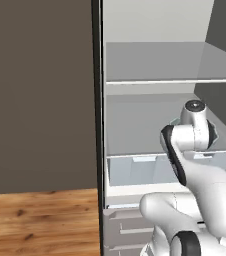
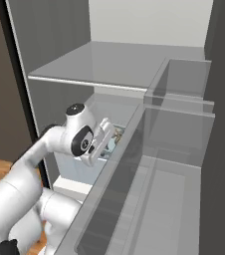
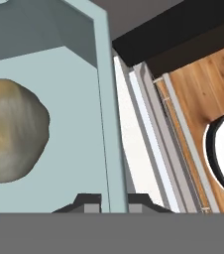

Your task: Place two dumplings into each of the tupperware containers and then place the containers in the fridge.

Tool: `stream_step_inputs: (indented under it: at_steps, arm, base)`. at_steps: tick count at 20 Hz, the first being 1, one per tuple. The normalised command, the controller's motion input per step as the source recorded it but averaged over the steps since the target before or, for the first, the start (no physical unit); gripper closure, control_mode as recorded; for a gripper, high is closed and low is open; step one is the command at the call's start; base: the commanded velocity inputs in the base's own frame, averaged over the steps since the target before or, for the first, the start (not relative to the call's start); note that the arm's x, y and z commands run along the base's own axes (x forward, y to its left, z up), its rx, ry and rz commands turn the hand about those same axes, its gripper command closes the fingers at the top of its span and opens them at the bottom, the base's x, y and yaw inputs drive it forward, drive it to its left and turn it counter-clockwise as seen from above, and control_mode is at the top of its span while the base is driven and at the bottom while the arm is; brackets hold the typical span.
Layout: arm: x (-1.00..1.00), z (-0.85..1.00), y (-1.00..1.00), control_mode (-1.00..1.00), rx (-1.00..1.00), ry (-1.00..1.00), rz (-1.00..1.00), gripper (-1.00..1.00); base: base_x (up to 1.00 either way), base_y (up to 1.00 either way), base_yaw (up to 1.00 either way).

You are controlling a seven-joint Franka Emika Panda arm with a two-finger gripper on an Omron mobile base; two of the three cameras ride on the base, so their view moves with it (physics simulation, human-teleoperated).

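In the hand view my gripper (image 3: 113,202) is shut on the thin side wall of a translucent light blue tupperware container (image 3: 64,94), one fingertip on either side of the wall. A tan dumpling (image 3: 10,131) lies inside it at the left. The fridge (image 1: 155,81) stands open with its white interior and glass shelves showing. In the right base view my gripper (image 2: 106,141) reaches in over the middle shelf, and a bit of the container (image 2: 112,144) with a dumpling (image 2: 118,132) shows past the hand. The wrist hides most of the tub in the left base view.
Pale drawers (image 1: 150,169) sit under the middle shelf. The open door's translucent bins (image 2: 184,109) stand close on the right of the arm. A dark wall (image 1: 35,95) lies left of the fridge, above wooden floor (image 1: 40,220).
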Motion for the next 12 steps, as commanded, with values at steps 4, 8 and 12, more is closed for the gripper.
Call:
stream_step_inputs:
  at_steps: [4,8,12]
  arm:
    - [0.66,0.02,-0.63,-1.0,0.0,0.0,0.02,1.0]
    - [0.66,0.0,-0.58,-1.0,0.0,0.0,0.08,1.0]
    - [0.7,0.0,-0.59,-1.0,0.0,0.0,0.11,1.0]
  base:
    - [0.0,0.0,0.0]
    - [0.0,0.0,0.0]
    - [0.0,0.0,0.0]
